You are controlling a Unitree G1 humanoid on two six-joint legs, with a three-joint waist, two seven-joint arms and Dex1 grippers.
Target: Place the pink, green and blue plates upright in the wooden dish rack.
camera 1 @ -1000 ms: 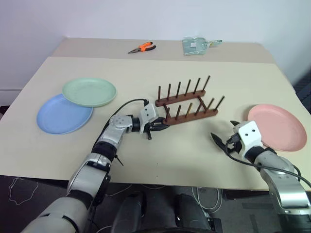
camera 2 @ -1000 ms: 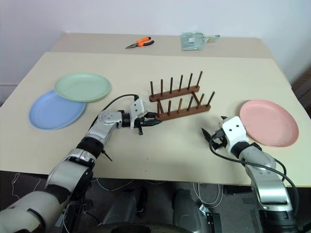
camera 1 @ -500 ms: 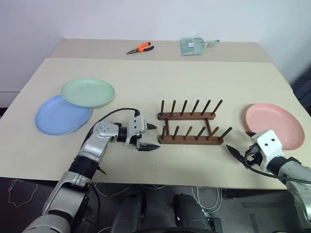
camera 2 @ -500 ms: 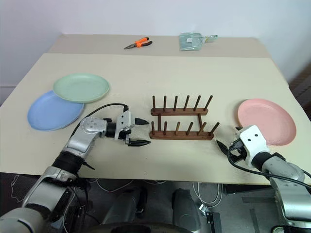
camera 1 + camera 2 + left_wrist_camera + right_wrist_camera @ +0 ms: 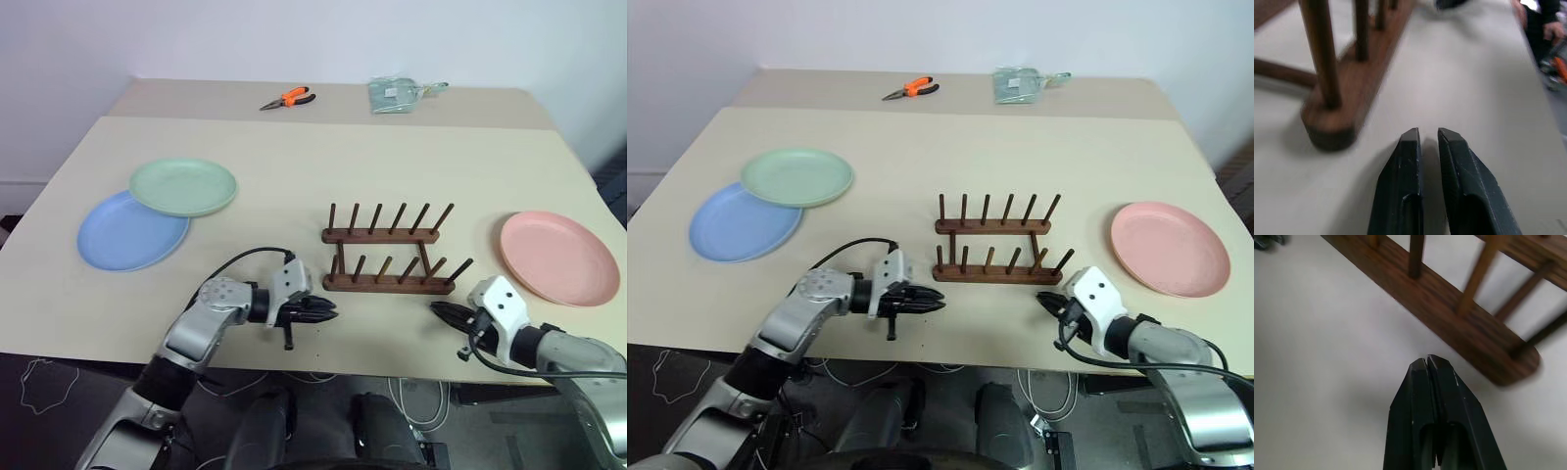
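Three light, stiff, likely slippery plastic plates, pink (image 5: 558, 258), green (image 5: 183, 186) and blue (image 5: 127, 231), lie flat; grip each by its rim. The left gripper (image 5: 328, 310) and the right gripper (image 5: 438, 309) are both closed and empty beside the wooden rack (image 5: 390, 257).

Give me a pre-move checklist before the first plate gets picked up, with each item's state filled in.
1. Wooden dish rack upright, slots empty: ok.
2. Left gripper holding nothing: ok; fingers nearly together, just off the rack's left end.
3. Right gripper holding nothing: ok; fingers shut, near the rack's right end.
4. Grippers open for a pickup: not ok, both closed.
5. Pink plate free to grab: ok; it lies flat and alone, right of the rack.
6. Green plate and blue plate separate: not ok; the green one overlaps the blue one's far edge, so take green first.
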